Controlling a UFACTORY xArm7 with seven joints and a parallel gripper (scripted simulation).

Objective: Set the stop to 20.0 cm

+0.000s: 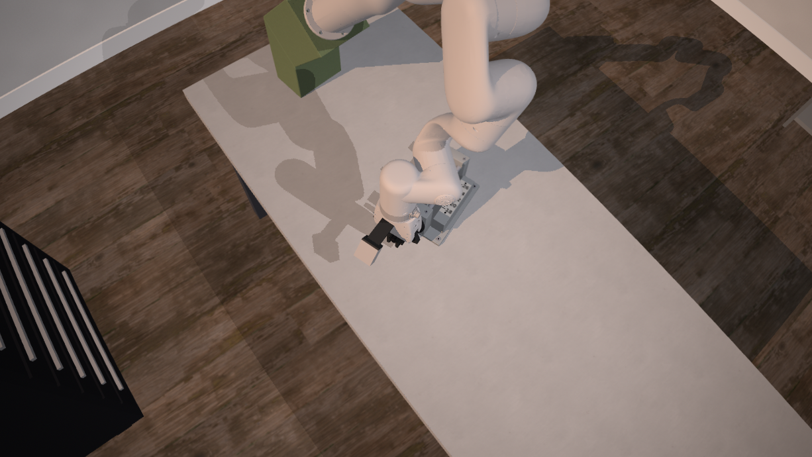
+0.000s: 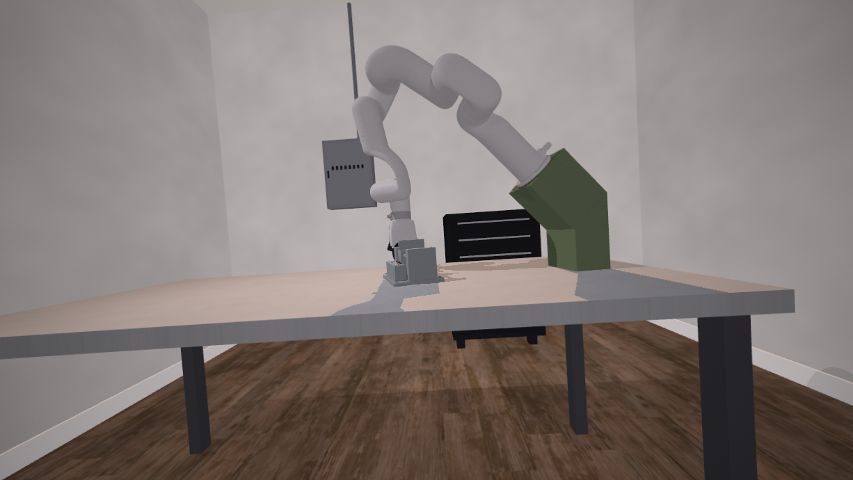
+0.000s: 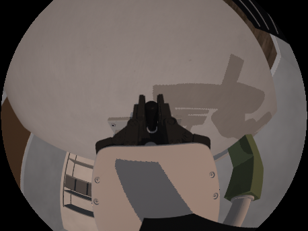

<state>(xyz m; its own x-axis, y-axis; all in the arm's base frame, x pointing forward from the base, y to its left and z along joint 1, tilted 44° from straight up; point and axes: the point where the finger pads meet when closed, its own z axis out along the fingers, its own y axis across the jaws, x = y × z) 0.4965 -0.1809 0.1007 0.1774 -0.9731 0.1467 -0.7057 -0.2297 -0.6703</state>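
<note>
A: Why's our hand (image 1: 406,239) (image 2: 391,246) (image 3: 150,102) nearly closed, gripping the knob (image 3: 151,112)?
B: Probably so we can crank the handwheel (image 1: 420,228) (image 3: 149,138), at the end of our grey rig (image 1: 438,240) (image 2: 421,265) (image 3: 116,123). Can't read the stop, tho.

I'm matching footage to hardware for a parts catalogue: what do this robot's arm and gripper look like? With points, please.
The arm (image 1: 463,62) (image 2: 465,83) is smooth and off-white, with rounded, tubular links. The gripper (image 3: 150,102) has a pale housing with visible screws and dark, near-black linked jaws.
</note>
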